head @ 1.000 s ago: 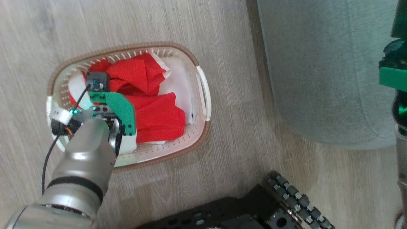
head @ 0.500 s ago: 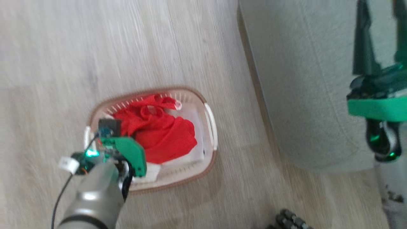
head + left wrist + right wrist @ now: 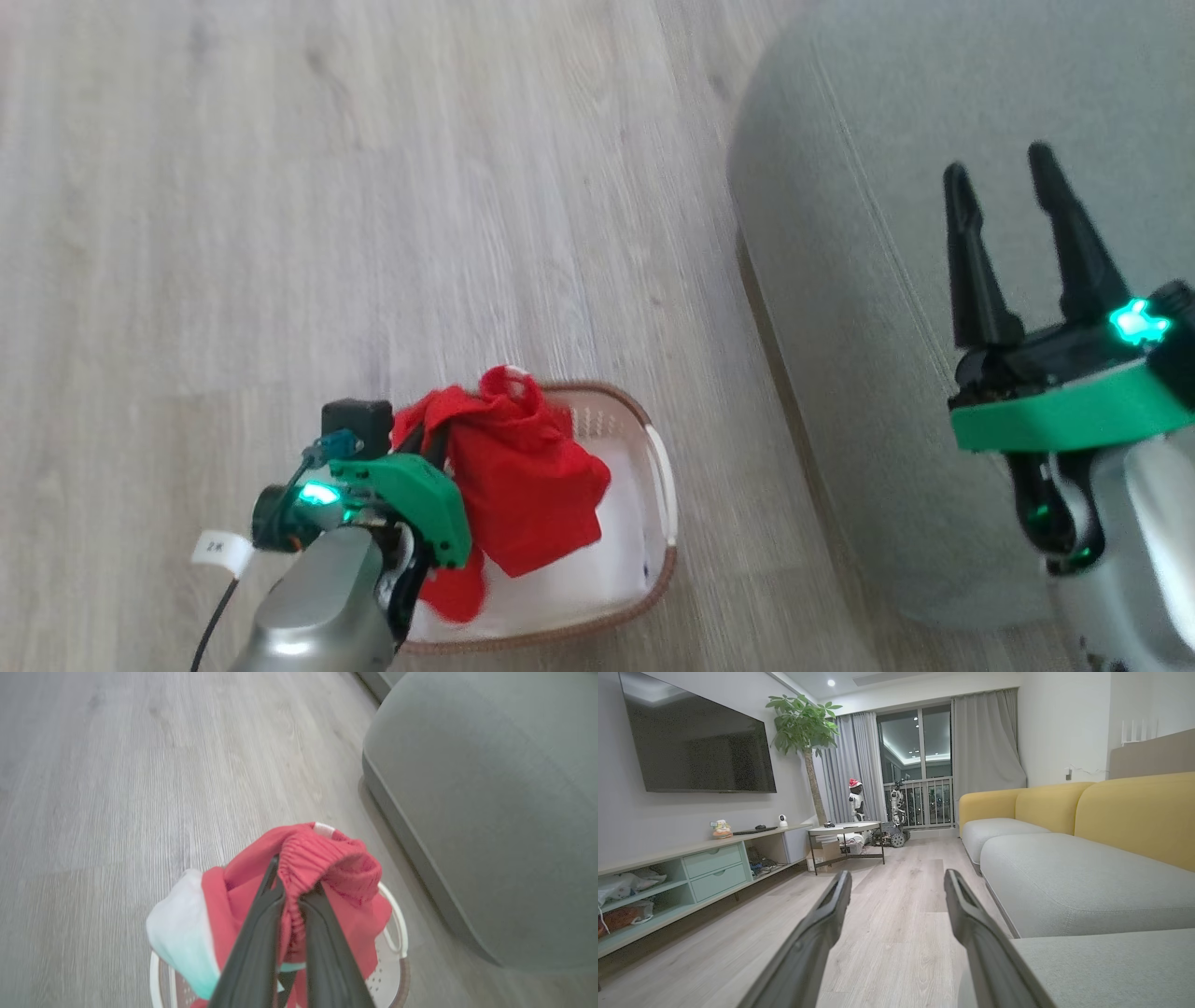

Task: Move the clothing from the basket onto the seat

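Clothing (image 3: pixel 299 872), red with a white panel, hangs bunched over the basket (image 3: pixel 665 485); our left gripper (image 3: pixel 294 882) is clamped on its elastic band; our right gripper (image 3: pixel 995 161) hovers over the grey seat (image 3: pixel 868 280), fingers spread apart, nothing between them; wood floor (image 3: pixel 373 187) all round.

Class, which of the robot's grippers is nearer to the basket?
Left. The left gripper hangs just above the basket, shut on the clothing; the right gripper is open over the seat, well aside.

clothing (image 3: pixel 523 485) over the basket (image 3: pixel 665 569) (on the floor (image 3: pixel 280 233)), seat (image 3: pixel 840 280) at right.
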Controlling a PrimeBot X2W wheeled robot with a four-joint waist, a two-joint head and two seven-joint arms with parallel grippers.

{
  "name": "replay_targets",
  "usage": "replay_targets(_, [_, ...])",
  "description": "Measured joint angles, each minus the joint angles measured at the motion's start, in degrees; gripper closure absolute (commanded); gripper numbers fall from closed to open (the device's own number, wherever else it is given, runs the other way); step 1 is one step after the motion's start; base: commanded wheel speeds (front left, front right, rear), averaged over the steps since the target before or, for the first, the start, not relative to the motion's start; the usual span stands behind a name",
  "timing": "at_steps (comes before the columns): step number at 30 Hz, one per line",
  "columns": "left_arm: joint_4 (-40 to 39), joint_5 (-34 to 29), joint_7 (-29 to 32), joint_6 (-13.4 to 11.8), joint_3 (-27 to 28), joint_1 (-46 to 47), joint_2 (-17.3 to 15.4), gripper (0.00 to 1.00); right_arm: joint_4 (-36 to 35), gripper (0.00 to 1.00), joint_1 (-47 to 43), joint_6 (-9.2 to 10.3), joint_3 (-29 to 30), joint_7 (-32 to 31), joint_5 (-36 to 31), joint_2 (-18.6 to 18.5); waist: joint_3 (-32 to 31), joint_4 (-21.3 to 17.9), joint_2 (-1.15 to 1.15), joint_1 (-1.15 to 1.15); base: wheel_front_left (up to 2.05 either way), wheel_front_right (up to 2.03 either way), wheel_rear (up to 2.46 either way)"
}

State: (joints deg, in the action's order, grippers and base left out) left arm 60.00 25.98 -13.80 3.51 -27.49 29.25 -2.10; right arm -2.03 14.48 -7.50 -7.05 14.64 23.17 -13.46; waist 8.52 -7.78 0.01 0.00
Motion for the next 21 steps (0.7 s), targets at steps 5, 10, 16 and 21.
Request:
replay_targets(5, [-8.51, -0.02, -0.38, 0.01, 2.08, -2.82, -0.23, 1.00, 0.24, 0.00, -2.40, 0.00, 0.02, 0.00, -0.51, 0.60, -3.46, 1.88, 0.00, 0.00, 0.00, 0.00, 0.00])
replay_targets(10, [-14.70, -0.59, -0.38, -0.52, 2.33, -3.97, -0.67, 1.00, 0.44, 0.00, -3.63, 0.00, -0.07, 0.00, -0.87, 0.79, -5.09, 3.29, 0.00, 0.00, 0.00, 0.00, 0.00])
replay_targets(16, [-24.90, -1.27, -0.31, -1.09, 2.25, -3.98, -1.42, 1.00, 0.75, 0.00, -5.19, 0.00, -0.57, 0.00, -0.99, 1.03, -6.87, 4.31, 0.00, 0.00, 0.00, 0.00, 0.00])
replay_targets(21, [-35.54, -1.53, 2.68, -2.41, 2.07, -3.99, -2.52, 1.00, 0.91, 0.00, -6.09, 0.00, -1.58, 0.00, -0.99, 1.64, -7.90, 4.55, 0.00, 0.00, 0.00, 0.00, 0.00])
